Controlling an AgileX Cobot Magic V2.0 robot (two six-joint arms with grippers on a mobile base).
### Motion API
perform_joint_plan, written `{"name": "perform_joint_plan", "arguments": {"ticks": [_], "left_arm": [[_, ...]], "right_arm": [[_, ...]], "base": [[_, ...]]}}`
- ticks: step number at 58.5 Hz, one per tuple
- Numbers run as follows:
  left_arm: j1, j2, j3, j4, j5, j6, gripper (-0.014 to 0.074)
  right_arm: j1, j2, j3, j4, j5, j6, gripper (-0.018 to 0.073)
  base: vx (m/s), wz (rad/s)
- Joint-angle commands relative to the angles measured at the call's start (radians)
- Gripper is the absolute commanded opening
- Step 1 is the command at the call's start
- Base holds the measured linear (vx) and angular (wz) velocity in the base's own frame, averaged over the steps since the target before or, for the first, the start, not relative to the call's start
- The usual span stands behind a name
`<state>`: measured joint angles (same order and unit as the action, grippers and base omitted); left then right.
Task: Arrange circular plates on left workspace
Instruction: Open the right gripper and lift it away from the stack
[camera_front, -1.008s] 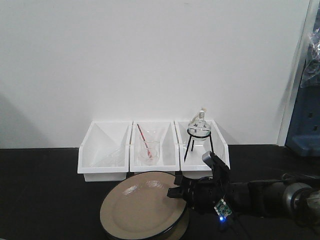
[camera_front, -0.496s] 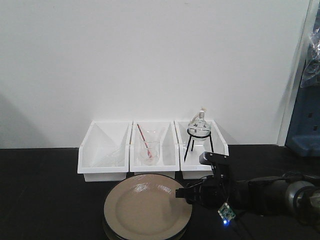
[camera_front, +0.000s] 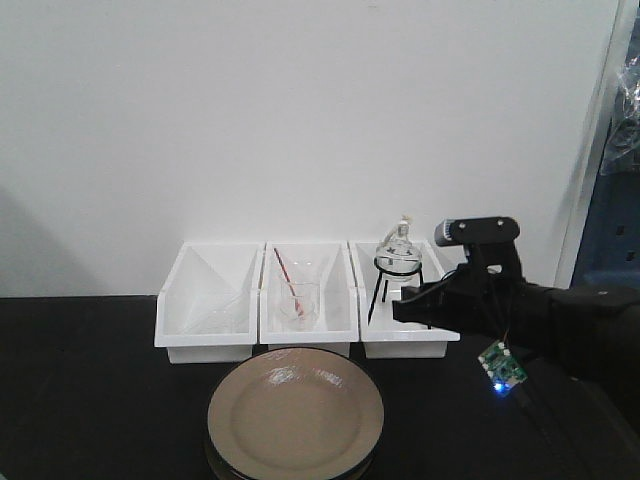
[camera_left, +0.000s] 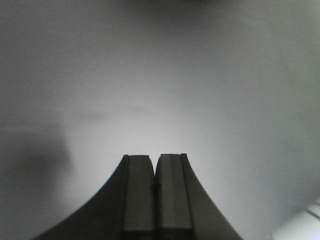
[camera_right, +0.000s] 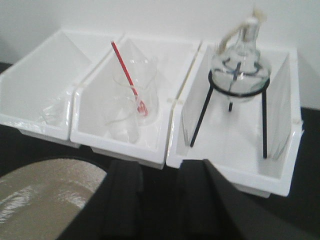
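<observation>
Now the right end effector (camera_front: 400, 308) hovers empty beside stacked plates (camera_front: 295, 416).

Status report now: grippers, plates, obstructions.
Left gripper shut, empty, facing bare benchtop. Right gripper open, empty, raised before white bins. Round beige plates stacked on black benchtop. No obstruction seen.

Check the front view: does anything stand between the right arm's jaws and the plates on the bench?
Nothing visible does. The right gripper hangs raised in front of the right bin, and the stacked plates lie lower and to its side on the black benchtop, with only open air and bare bench between.
</observation>
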<state>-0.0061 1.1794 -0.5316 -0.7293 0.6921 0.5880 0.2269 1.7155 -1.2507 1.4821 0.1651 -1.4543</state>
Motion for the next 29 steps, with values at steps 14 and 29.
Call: {"name": "perform_joint_plan", "arguments": {"ticks": [14,29], "left_arm": [[-0.002,0.065,-0.291,0.522,-0.022,-0.438,0.0000],[-0.002,-0.103,-0.311,0.529,-0.131,-0.458,0.0000]], "right_arm": [[-0.002,-0.463,0.219,-0.179,0.006,0.092,-0.0009],[-0.002,-0.874,0.542,-0.184,-0.036,0.092,-0.0005]], "base": [[0.00,0.00],[0.00,0.00]]}}
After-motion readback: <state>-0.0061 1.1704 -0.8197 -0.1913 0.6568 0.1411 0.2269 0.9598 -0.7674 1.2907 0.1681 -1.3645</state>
